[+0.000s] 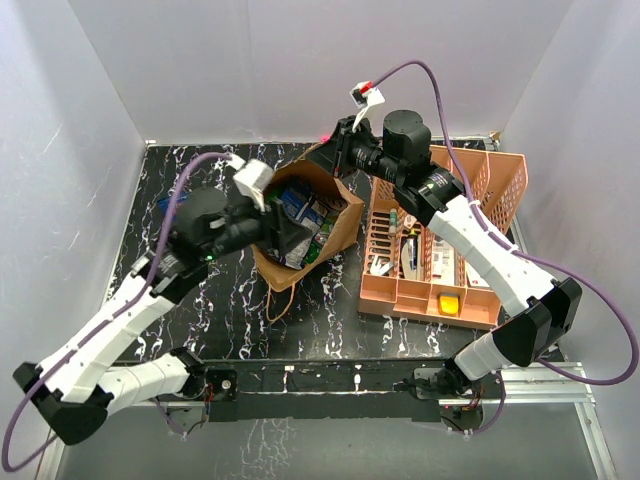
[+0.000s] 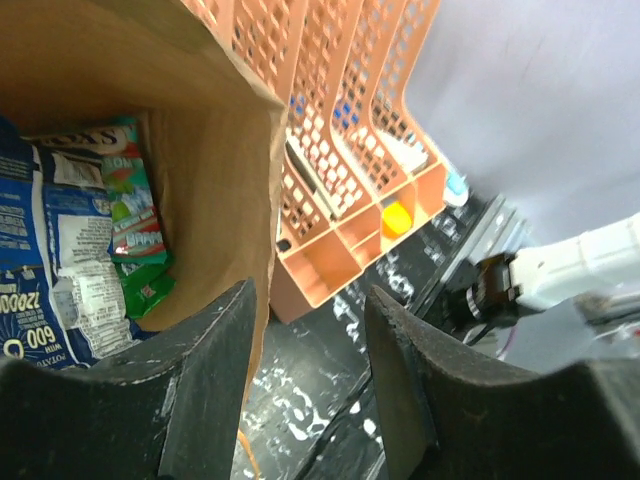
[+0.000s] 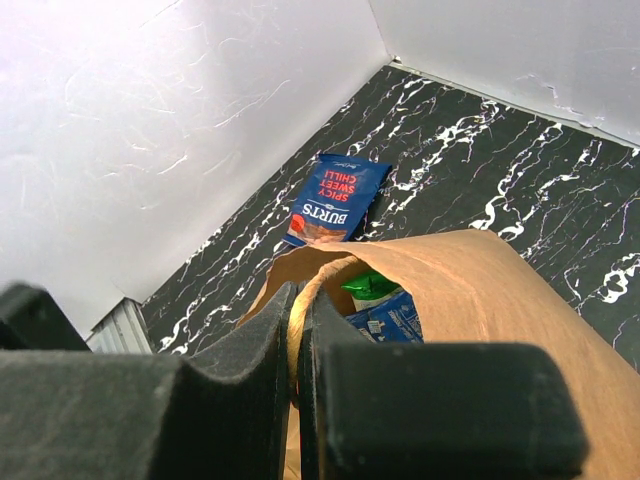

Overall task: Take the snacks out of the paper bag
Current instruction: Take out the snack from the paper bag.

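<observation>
The brown paper bag (image 1: pixel 340 225) stands mid-table, its mouth open. Blue and green snack packets (image 1: pixel 303 213) lie inside; the left wrist view shows a blue packet (image 2: pixel 45 270) and a green one (image 2: pixel 135 240). My left gripper (image 1: pixel 277 238) is open above the bag's mouth. My right gripper (image 1: pixel 336 150) is shut on the bag's paper wall (image 3: pixel 330 275) at the far rim. One blue Burts packet (image 3: pixel 335 200) lies on the table left of the bag.
The peach lattice basket (image 1: pixel 492 180) with toiletries stands right of the bag, almost touching it, and also shows in the left wrist view (image 2: pixel 340 250). White walls enclose the back and both sides. The bag's handle (image 1: pixel 280 300) trails on the black marbled table.
</observation>
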Robot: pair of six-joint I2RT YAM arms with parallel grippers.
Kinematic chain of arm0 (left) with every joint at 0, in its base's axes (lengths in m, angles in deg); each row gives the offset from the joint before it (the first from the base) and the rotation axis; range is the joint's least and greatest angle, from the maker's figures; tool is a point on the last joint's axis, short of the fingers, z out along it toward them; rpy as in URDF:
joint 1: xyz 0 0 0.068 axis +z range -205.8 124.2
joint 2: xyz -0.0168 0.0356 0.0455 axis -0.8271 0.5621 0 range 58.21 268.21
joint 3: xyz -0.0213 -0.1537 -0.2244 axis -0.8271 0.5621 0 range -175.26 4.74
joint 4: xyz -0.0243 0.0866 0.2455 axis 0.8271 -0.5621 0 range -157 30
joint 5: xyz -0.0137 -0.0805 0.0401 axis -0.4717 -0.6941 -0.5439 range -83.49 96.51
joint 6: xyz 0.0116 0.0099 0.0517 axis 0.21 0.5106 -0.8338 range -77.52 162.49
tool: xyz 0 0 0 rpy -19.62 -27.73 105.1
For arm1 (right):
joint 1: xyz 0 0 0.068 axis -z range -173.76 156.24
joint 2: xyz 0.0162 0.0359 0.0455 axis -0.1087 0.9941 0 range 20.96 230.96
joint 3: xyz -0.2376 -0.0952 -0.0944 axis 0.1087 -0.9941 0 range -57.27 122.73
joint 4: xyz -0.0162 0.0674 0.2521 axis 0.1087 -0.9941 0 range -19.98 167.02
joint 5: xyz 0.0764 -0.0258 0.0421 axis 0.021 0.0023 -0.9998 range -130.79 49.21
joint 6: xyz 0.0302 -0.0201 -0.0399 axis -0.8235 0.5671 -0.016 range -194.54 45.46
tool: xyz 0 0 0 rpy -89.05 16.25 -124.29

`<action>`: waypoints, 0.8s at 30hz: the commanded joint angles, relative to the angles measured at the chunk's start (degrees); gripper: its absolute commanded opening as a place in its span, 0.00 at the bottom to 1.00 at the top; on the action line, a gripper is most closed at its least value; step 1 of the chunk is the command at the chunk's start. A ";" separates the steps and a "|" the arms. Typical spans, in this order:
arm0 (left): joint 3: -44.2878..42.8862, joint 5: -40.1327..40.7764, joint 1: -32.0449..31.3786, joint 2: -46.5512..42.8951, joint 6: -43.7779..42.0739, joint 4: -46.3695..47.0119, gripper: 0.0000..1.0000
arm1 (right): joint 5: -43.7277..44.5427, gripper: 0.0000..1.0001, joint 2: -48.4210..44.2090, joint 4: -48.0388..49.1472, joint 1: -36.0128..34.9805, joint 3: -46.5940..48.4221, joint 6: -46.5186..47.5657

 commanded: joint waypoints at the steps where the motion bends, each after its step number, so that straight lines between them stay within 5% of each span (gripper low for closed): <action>1: -2.48 15.77 -7.55 5.16 -9.09 -3.44 0.46 | -0.27 0.07 -0.77 4.90 -0.04 1.90 -0.68; 7: -2.72 26.63 -9.46 11.82 -18.08 -3.42 0.53 | 0.26 0.07 -1.41 4.59 -0.03 1.83 -0.42; 16: 0.26 37.87 -9.29 19.87 -22.74 2.72 0.48 | 0.60 0.07 -1.58 3.88 -0.05 2.54 -0.18; 24: -1.66 45.10 -8.95 24.84 -21.22 2.68 0.68 | 0.87 0.07 -1.84 3.35 -0.07 2.29 -0.01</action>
